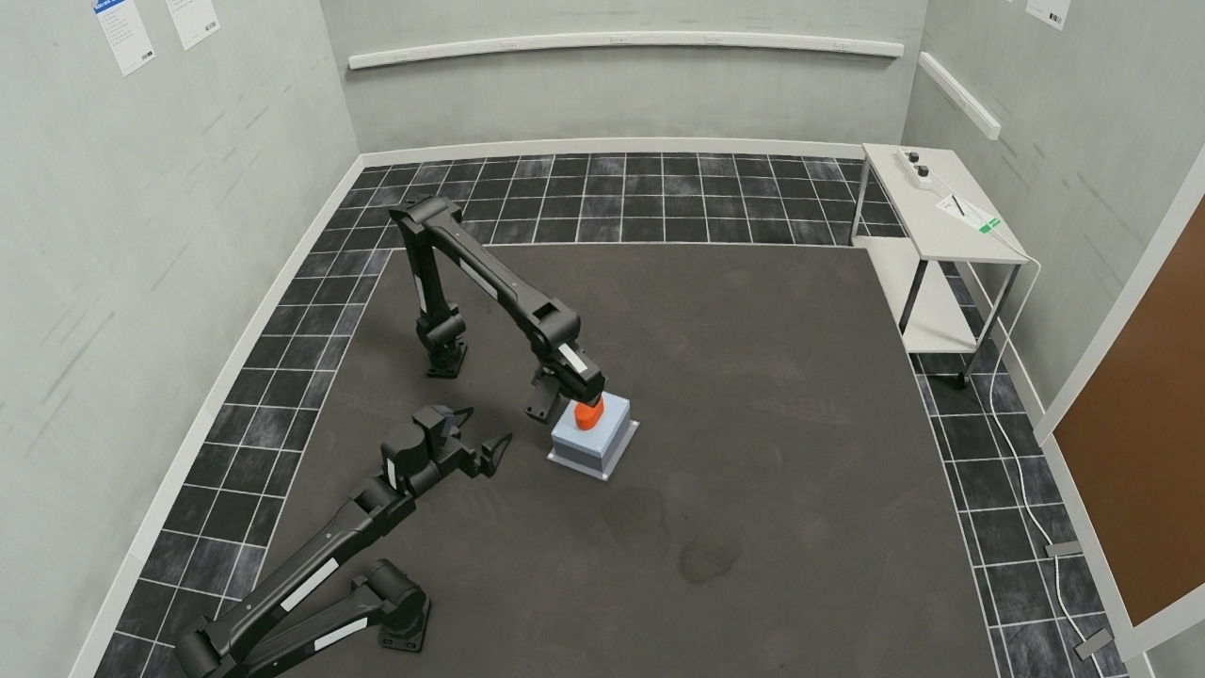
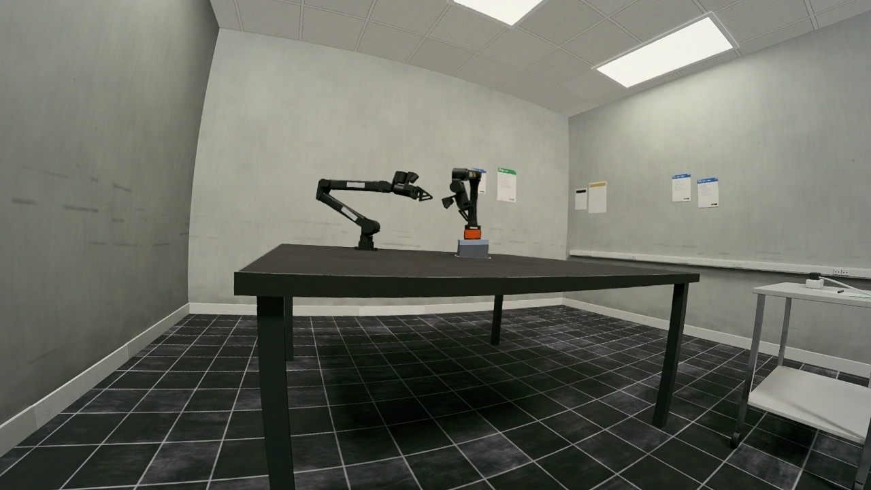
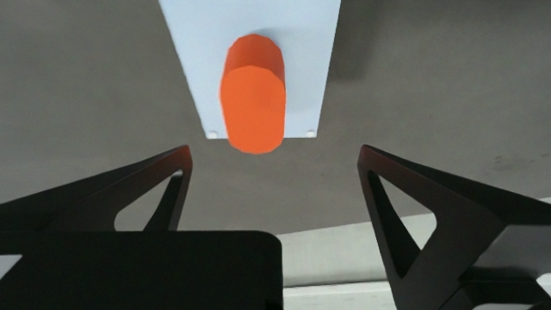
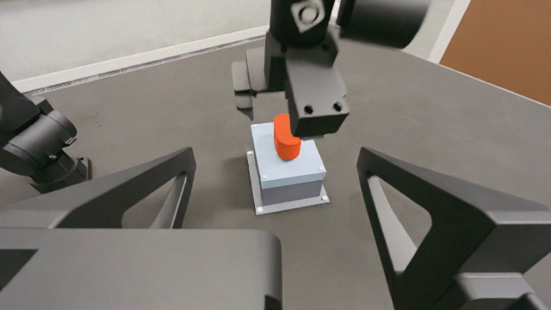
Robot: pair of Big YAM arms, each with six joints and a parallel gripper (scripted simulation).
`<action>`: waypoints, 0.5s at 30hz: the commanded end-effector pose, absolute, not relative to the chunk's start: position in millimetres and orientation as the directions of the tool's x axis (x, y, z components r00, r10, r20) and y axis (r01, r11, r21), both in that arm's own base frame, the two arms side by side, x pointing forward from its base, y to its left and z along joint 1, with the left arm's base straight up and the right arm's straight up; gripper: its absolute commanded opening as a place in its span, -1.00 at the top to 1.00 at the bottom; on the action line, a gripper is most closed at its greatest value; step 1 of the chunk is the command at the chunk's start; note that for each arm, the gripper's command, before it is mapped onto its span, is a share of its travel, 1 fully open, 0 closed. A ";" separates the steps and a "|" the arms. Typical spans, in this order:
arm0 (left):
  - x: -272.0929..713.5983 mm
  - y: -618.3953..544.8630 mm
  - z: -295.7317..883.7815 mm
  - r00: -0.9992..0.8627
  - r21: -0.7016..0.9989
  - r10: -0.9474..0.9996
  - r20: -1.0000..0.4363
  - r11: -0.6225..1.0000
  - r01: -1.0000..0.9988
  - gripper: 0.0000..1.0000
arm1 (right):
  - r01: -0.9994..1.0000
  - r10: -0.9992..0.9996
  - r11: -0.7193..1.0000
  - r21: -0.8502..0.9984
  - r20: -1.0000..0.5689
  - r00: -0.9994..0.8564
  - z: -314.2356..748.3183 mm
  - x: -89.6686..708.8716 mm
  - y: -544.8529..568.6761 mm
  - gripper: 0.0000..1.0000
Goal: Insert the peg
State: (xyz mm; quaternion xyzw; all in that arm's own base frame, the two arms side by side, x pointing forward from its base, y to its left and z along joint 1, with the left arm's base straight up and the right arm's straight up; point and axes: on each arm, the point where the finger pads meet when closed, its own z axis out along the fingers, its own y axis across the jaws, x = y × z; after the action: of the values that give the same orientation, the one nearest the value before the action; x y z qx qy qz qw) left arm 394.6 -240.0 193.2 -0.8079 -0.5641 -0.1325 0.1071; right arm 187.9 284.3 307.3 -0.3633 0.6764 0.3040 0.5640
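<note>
Orange peg [image 1: 587, 415] [image 2: 472, 233] [image 3: 254, 108] [image 4: 286, 144] stands on plate [image 1: 613, 412] [image 2: 472, 243] [image 3: 307, 47] [image 4: 288, 171], upper part proud; seating depth can't be told. Left end effector [image 1: 575, 393] [image 2: 472, 224] [image 3: 275, 148] [image 4: 281, 120] wide, nothing gripped, above peg. Right end effector [image 1: 490, 424] [image 2: 429, 197] [image 4: 276, 151] wide too, apart from plate.

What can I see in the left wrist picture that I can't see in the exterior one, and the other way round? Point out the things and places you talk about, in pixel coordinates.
Only the left wrist view: the flat top of the orange peg [image 3: 253, 108] [image 2: 472, 233], and the open fingers of the left gripper [image 3: 275, 154] seen close up.

Only the exterior view: the table legs [image 2: 669, 359], the ceiling lights [image 2: 665, 51] and the white cart [image 2: 754, 322].

Both: the peg, and the pale blue plate [image 3: 194, 43] [image 2: 473, 243] it stands on or in.
</note>
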 end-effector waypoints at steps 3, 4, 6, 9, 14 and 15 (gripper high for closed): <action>417.6 -262.8 228.2 0.301 0.023 0.898 0.322 -0.325 0.945 -1.00 | -0.834 -0.125 0.552 0.000 -0.989 -0.083 323.7 189.3 285.7 -1.00; 419.6 -259.4 231.6 0.294 0.022 0.900 0.323 -0.317 0.948 -1.00 | -0.834 -0.125 0.552 0.000 -0.989 -0.083 323.7 189.3 285.7 -1.00; 419.6 -259.4 231.6 0.294 0.022 0.900 0.323 -0.317 0.948 -1.00 | -0.834 -0.125 0.552 0.000 -0.989 -0.083 323.7 189.3 285.7 -1.00; 410.5 -265.2 258.1 0.292 0.052 0.903 0.315 -0.323 0.945 -1.00 | -0.834 -0.125 0.552 0.000 -0.989 -0.083 323.7 189.3 285.7 -1.00; 408.6 -256.9 249.6 0.298 0.035 0.899 0.321 -0.326 0.945 -1.00 | -0.834 -0.125 0.552 0.000 -0.989 -0.083 323.7 189.3 285.7 -1.00; 408.7 -256.9 249.0 0.298 0.033 0.899 0.322 -0.326 0.945 -1.00 | -0.834 -0.125 0.552 0.000 -0.989 -0.083 323.7 189.3 285.7 -1.00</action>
State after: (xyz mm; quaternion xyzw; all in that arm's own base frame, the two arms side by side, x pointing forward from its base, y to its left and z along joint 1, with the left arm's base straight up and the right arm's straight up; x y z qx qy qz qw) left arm 395.2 -248.5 215.6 -0.8069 -0.5636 -0.1297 0.1200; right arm 187.9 284.3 307.3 -0.3633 0.6764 0.3040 0.5640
